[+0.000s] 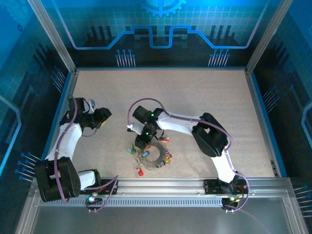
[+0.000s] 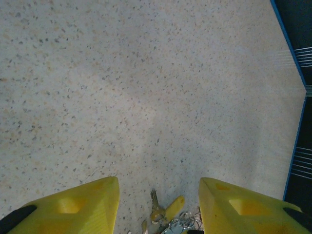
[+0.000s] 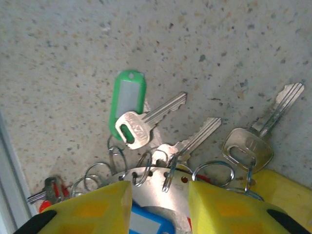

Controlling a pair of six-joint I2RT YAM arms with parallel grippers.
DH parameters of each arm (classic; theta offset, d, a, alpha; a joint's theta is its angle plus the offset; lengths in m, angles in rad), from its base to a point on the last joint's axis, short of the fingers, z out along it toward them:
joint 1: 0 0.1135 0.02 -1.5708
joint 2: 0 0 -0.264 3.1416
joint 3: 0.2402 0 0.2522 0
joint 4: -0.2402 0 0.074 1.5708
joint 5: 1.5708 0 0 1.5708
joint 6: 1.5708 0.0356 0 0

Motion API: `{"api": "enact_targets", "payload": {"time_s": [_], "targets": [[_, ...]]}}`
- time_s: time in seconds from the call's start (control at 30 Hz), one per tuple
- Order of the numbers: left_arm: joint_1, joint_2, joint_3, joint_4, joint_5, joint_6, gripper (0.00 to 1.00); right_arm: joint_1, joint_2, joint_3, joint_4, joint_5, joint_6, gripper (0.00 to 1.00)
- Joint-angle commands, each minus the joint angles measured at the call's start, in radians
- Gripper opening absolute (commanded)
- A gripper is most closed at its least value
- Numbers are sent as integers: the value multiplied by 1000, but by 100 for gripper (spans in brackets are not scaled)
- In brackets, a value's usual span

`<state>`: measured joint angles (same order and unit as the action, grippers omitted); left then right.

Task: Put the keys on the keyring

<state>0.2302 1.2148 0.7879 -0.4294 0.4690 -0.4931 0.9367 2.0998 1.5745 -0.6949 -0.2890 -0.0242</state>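
The keyring point(image 1: 161, 157) lies flat at the table's front middle, with keys fanned round it on small wire loops. My right gripper point(image 1: 141, 142) hovers over its upper-left rim. In the right wrist view the yellow fingers point(image 3: 92, 204) stand apart over the keyring's holed metal band point(image 3: 163, 200). Beyond the right gripper point(image 3: 160, 187) lie a green-tagged key point(image 3: 127, 105) and two more silver keys point(image 3: 195, 139) point(image 3: 251, 144). My left gripper point(image 1: 105, 117) is open well to the left of the ring, nothing between its fingers. Low in the view past the left gripper point(image 2: 158, 183) lies a yellow-tagged key point(image 2: 173, 208).
A blue tag point(image 3: 146, 222) lies inside the ring under the right fingers. A red tag point(image 1: 141, 171) lies just in front of the ring. Blue walls point(image 1: 258, 92) border the speckled table point(image 1: 195, 97), and a metal rail point(image 1: 170, 187) runs along the near edge.
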Motion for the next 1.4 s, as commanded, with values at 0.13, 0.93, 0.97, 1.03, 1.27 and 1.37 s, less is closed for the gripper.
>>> {"api": "enact_targets", "payload": {"time_s": [0.13,0.93,0.97,1.03,1.27,1.37], "targets": [[7,-20,-13,26,35,-15,48,19,70,107,-107,15,50,35],[7,-21,-13,34,52,-10,48,47,111,131,-113,51,57,8],[8,-20,-14,34,52,-8,48,48,107,129,-108,41,50,5],[7,-24,-17,39,59,2,48,47,87,110,-83,20,42,4],[-3,-67,-58,123,98,12,48,31,-34,-10,40,-45,7,0],[-30,-93,-72,164,116,37,48,24,-111,-89,116,-62,-23,0]]}}
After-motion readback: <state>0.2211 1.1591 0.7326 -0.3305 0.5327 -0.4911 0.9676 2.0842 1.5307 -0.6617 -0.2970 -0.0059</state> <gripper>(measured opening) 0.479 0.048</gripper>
